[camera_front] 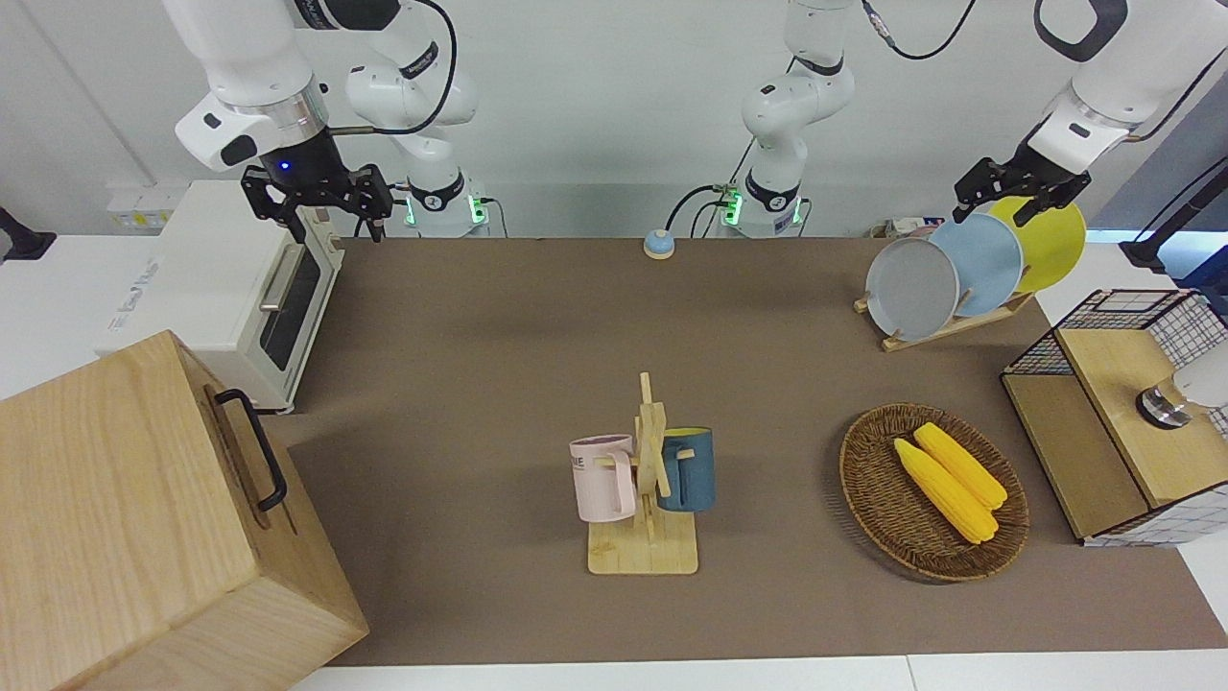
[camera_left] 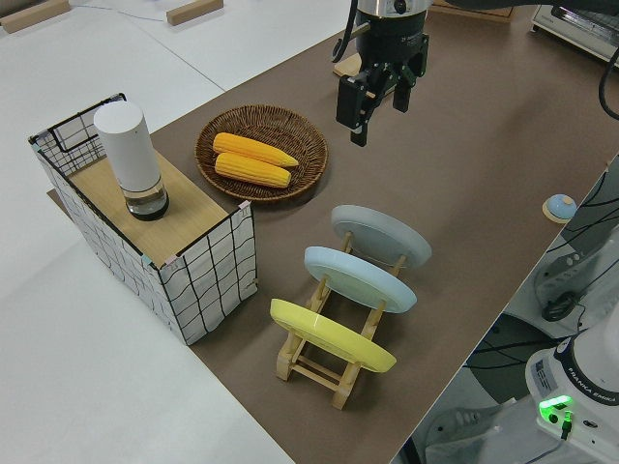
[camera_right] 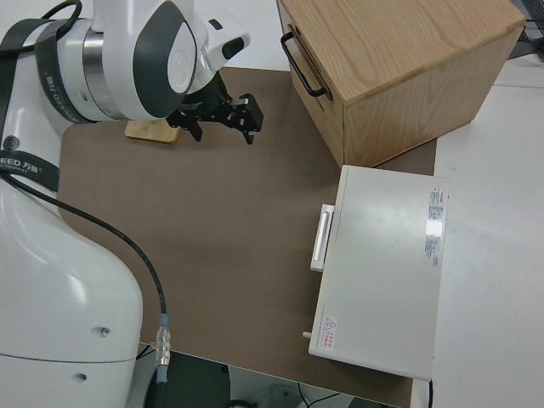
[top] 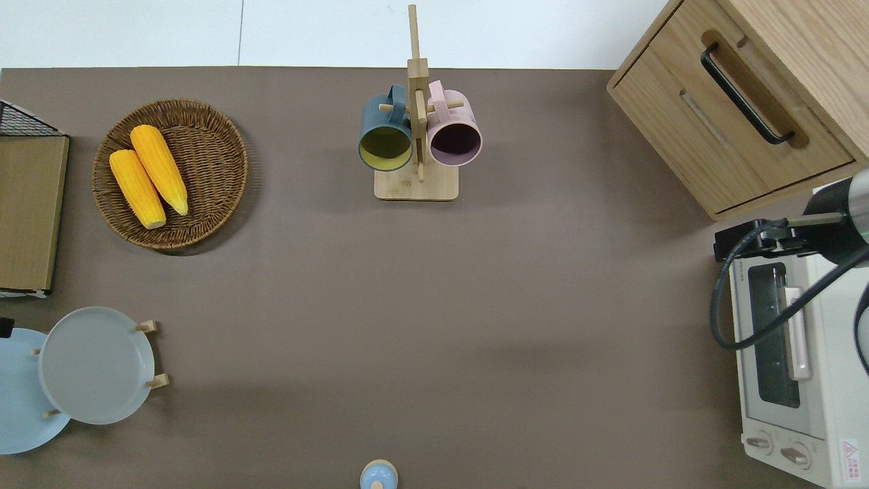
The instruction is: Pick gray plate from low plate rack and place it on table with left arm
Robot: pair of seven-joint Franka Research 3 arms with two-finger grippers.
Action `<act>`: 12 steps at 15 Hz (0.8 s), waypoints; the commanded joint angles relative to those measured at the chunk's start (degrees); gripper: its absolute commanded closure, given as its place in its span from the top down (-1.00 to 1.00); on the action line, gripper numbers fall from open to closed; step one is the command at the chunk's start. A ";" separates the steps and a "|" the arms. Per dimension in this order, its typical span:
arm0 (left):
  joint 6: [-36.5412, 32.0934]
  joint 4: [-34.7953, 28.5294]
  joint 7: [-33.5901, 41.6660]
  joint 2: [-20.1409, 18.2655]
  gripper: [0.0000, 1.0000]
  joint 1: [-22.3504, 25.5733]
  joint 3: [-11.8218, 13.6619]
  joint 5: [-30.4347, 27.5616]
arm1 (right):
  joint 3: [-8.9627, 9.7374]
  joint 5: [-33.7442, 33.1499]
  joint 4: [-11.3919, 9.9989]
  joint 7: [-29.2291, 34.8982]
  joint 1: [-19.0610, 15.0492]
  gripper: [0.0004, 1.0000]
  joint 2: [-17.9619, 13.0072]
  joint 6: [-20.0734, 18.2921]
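Front view: the left gripper (camera_front: pixel 1019 187) is hanging up in the air at the rack end of the table, jaws standing apart and holding nothing. The gray plate (camera_front: pixel 911 288) is leaning in the low plate rack (camera_front: pixel 950 324) at about 2 o'clock of the frame, in the slot nearest the middle of the table, with the light blue plate (camera_front: pixel 988 251) and the yellow plate (camera_front: pixel 1050 240) in the slots farther out (slanted pegs are propping all three, so the rims are standing free to pinch). The right gripper (camera_front: pixel 317 197) is parked.

Overhead view: the gray plate (top: pixel 96 365) is sitting at 8 o'clock, overlapping the light blue one; the left gripper is cropped out here. Bare table (top: pixel 434 326) is lying toward 3 o'clock of the rack, probably the drop zone.

Left side view: this one is also showing the empty open fingers (camera_left: pixel 357 106) clearly, plus all three slots.

Right side view: nothing of the task, just the parked arm.
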 commanded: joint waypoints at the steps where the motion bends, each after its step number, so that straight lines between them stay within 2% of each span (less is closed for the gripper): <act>1: 1.43 -3.98 0.71 -1.66 1.00 -0.31 -0.50 3.05 | -0.34 0.15 0.37 0.22 0.41 0.97 0.02 -0.05; 4: 5.46 -9.33 0.71 -4.37 1.00 -0.23 -0.50 3.14 | -0.34 0.15 0.37 0.22 0.41 0.97 0.02 -0.05; 8: 14.34 -21.81 0.71 -11.32 1.00 0.30 -0.50 3.14 | -0.34 0.15 0.37 0.22 0.41 0.97 0.02 -0.05; 12: 18.74 -27.01 0.71 -12.30 1.00 0.30 -0.50 3.14 | -0.34 0.15 0.37 0.22 0.41 0.97 0.02 -0.05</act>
